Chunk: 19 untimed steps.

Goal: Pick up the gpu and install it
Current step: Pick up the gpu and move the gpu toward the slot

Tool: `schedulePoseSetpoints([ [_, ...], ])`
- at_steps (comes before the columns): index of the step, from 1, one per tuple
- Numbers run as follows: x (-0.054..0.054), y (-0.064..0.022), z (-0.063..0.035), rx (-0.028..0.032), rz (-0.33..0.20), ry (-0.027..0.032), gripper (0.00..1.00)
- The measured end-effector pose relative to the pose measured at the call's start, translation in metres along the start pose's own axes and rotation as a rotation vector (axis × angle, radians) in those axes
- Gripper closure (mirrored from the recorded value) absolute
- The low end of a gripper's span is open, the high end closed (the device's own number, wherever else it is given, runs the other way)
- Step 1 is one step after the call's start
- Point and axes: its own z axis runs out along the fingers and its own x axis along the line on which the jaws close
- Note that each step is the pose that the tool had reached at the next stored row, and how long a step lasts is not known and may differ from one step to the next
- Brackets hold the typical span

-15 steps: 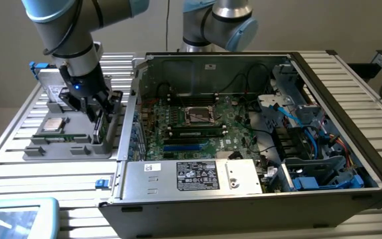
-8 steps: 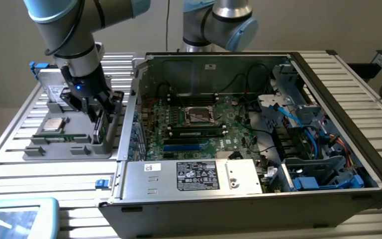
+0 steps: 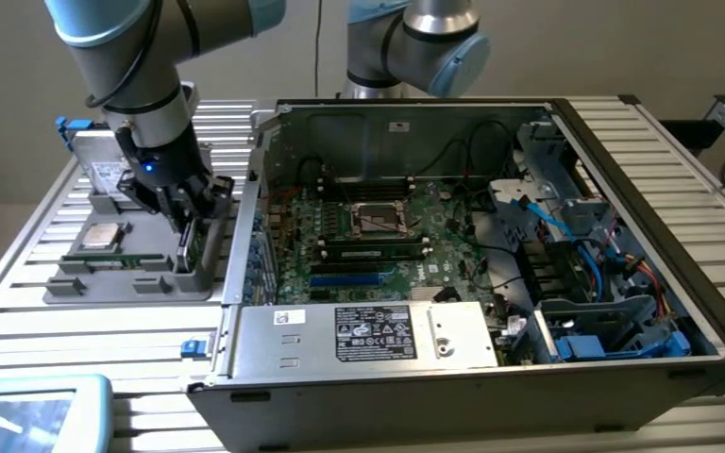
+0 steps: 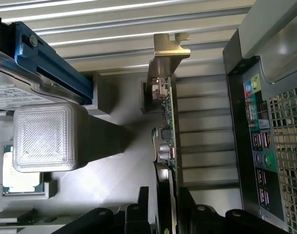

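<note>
The gpu stands on edge in a slot of the grey holder tray, with its silver end bracket at the far end from the fingers. In the exterior view the gpu is a thin dark card beside the open computer case. My gripper has come straight down over it. In the wrist view the gripper straddles the card. One black finger is on the cooler side and the other on the board side, each with a narrow gap. The card is not lifted.
The tray also holds a CPU, a memory stick and a hard drive in a blue bracket. The motherboard lies exposed inside the case. The case's rear port panel is close beside the card. A screen lies at the front corner.
</note>
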Motion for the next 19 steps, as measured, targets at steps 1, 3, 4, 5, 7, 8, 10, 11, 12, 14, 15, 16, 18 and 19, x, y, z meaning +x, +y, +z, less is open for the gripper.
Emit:
schedulePoseSetpoints([
  [1,0.000,0.0000,0.0001,-0.0001,0.000,0.0002,0.65],
  [3,0.000,0.0000,0.0001,-0.0001,0.000,0.0002,0.73],
  [4,0.000,0.0000,0.0001,-0.0001,0.000,0.0003,0.73],
  [5,0.000,0.0000,0.0002,-0.0001,0.000,0.0002,0.73],
  [7,0.000,0.0000,0.0002,-0.0001,0.000,0.0007,0.73],
  [8,0.000,0.0000,0.0002,-0.0001,0.000,0.0009,0.73],
  [10,0.000,0.0000,0.0000,-0.0001,0.000,0.0009,0.73],
  [11,0.000,0.0002,-0.0022,-0.0006,0.000,0.0006,0.73],
  [12,0.001,0.0008,-0.0068,-0.0003,0.000,0.0008,0.73],
  [14,0.002,0.0017,-0.0158,-0.0002,0.000,0.0011,0.73],
  [15,0.002,0.0022,-0.0200,-0.0003,0.000,0.0010,0.73],
  [16,0.003,0.0027,-0.0242,-0.0003,0.000,0.0010,0.73],
  [18,0.003,0.0035,-0.0320,-0.0005,0.000,0.0009,0.73],
  [19,0.004,0.0040,-0.0363,-0.0004,0.000,0.0011,0.73],
])
